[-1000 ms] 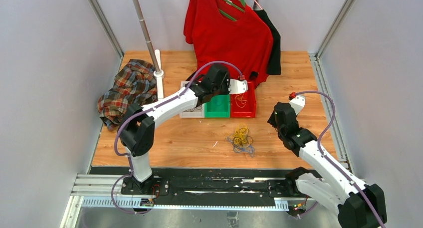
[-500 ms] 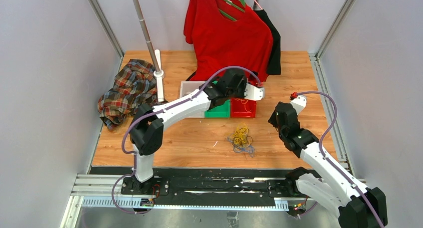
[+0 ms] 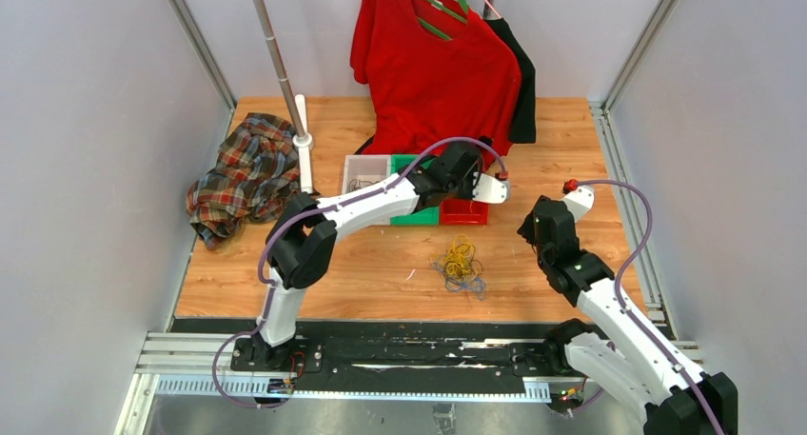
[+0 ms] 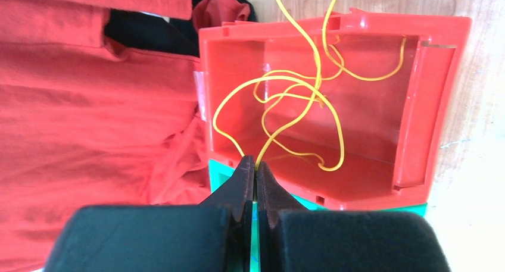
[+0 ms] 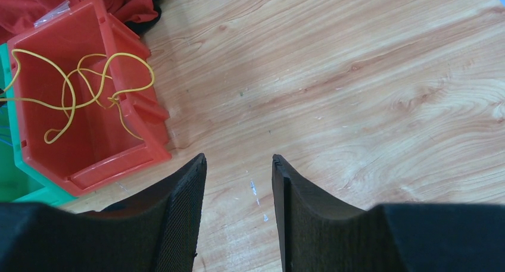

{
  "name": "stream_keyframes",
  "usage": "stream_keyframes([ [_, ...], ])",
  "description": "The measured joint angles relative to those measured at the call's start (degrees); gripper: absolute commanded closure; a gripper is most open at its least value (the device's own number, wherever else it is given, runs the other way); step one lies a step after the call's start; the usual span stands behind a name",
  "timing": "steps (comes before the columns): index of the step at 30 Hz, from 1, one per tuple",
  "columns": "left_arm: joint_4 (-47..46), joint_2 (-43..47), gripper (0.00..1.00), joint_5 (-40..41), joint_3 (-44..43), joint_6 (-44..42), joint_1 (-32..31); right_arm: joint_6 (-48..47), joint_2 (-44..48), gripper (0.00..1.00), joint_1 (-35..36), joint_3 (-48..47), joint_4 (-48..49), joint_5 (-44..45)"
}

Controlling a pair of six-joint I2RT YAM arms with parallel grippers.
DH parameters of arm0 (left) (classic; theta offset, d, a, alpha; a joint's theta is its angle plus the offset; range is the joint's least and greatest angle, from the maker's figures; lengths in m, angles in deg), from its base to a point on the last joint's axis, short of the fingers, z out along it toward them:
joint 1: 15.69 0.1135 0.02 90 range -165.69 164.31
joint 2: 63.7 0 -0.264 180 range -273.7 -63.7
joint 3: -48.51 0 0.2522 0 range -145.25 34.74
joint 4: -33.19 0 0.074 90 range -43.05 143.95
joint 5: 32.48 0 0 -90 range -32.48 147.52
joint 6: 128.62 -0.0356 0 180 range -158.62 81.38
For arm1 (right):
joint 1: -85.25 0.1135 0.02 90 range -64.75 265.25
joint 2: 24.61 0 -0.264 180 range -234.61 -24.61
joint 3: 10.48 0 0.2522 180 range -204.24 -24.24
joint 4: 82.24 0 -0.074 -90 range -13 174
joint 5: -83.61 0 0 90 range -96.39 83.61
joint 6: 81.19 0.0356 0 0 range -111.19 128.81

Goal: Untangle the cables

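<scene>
Pincers: left pincer [image 4: 255, 168] clamps yellow cable [image 4: 315, 96] over red bin [image 4: 440, 93], right pincer [image 5: 238, 162] open.

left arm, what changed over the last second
The left gripper swung right to the red bin's left edge, shut on a yellow cable that trails into that bin. The right gripper, open, barely shifted; the tangled cables on the table stayed put.

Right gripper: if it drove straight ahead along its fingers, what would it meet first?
Probably the bare wooden table. The open right gripper aims at plain wood beside the red bin, though depth is unclear.
</scene>
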Motion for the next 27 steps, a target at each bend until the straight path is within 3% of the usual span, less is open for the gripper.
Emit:
stream_keyframes([
  [6, 1.6, -0.1, 1.00, -3.6, 0.0, 3.3, 1.1, 0.2, -0.2, 0.55, -0.3, 0.0, 0.0, -0.2],
  [19, 12.7, -5.1, 0.28, -15.8, -9.0, 10.3, 5.6, 0.2, -2.2, 0.56, -1.1, 0.0, 0.2, -1.1],
  [22, 15.6, -4.9, 0.21, -18.1, -11.1, 11.3, 6.6, 0.2, -3.7, 0.57, -1.1, 0.0, 0.8, -1.6],
  [27, 20.6, -3.0, 0.18, -20.9, -14.9, 13.2, 8.4, 0.4, -7.2, 0.58, -1.1, -0.3, 3.1, -3.8],
])
